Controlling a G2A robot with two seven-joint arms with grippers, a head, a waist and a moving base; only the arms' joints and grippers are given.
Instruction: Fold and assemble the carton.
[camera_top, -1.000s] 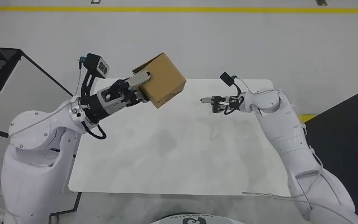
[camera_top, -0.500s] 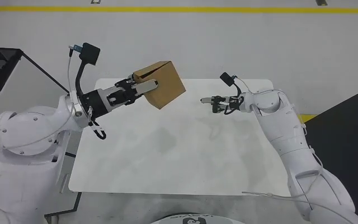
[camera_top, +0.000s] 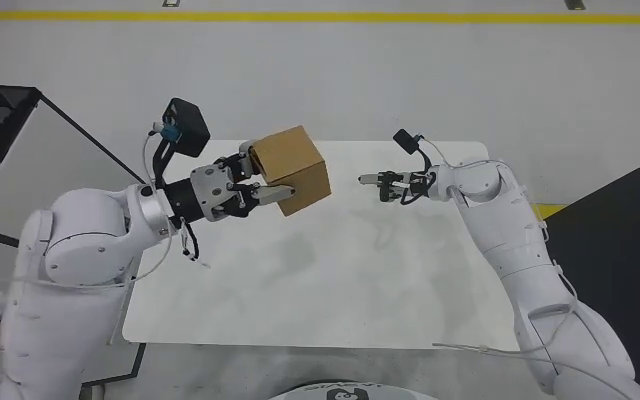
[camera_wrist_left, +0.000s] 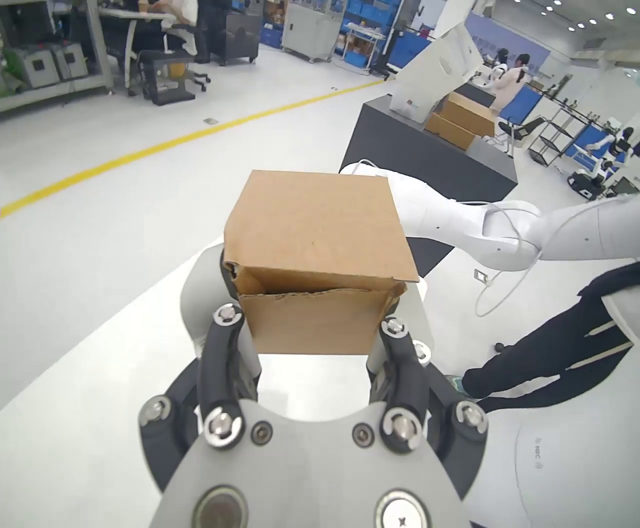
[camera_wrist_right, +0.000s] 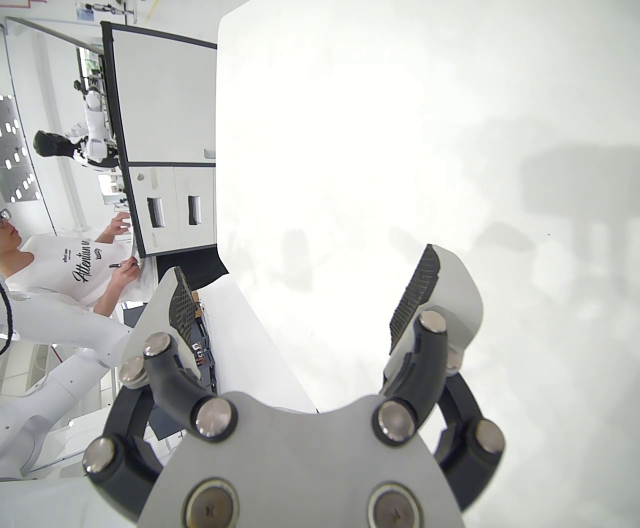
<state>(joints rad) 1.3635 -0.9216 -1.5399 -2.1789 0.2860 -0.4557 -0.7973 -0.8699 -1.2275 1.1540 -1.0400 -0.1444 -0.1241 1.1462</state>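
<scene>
A brown cardboard carton (camera_top: 293, 168), folded into a box shape, hangs above the far left part of the white table (camera_top: 330, 290). My left gripper (camera_top: 262, 178) is shut on it, one finger on each side wall. In the left wrist view the carton (camera_wrist_left: 312, 250) sits between the fingers (camera_wrist_left: 222, 345), its near flap edge ragged and slightly ajar. My right gripper (camera_top: 368, 181) hovers open over the far right part of the table, apart from the carton. In the right wrist view the gripper (camera_wrist_right: 305, 285) has nothing between its ribbed pads.
A black-framed stand (camera_top: 30, 110) is off the table's far left corner. A yellow floor line (camera_top: 320, 16) runs behind the table. A black bench with stacked cardboard boxes (camera_wrist_left: 460, 120) stands beyond the table on the right arm's side.
My left arm has lowered the carton a little while turning it, so a flat face now points up. The right arm has kept still.
</scene>
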